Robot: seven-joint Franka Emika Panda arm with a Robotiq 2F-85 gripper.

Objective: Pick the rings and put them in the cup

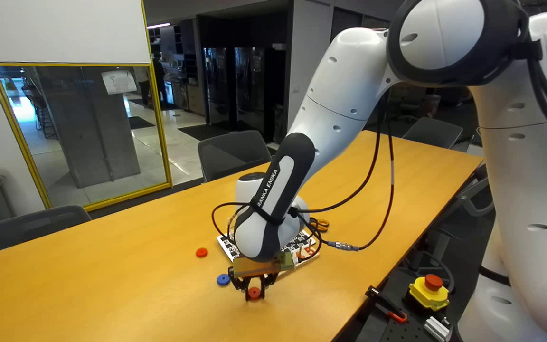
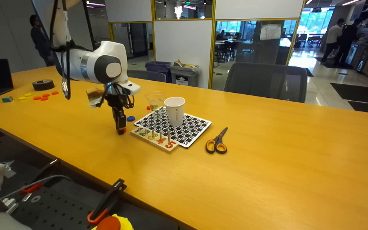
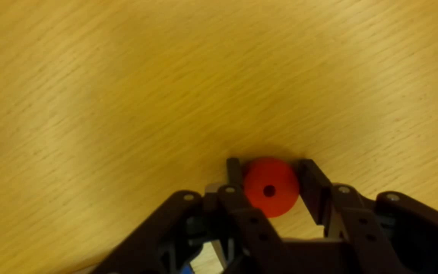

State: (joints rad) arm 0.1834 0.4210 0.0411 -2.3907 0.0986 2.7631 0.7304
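- Red, flat and round with a dark centre hole, the ring [image 3: 280,186] is pinched in your gripper [image 3: 270,179], down at the tabletop [image 3: 127,95].
- A blue ring [image 1: 223,279] lies near it, another red ring [image 1: 202,252] farther off.
- Your white cup [image 2: 175,111] stands upright on the checkered board [image 2: 188,131].
- You have open tabletop away from the board; the table edge [image 1: 394,259] runs well apart from the gripper.

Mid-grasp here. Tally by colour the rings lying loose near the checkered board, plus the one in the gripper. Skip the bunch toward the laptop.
Red: 2 (held red ring in the gripper, loose red ring)
Blue: 1 (loose blue ring)
Total: 3
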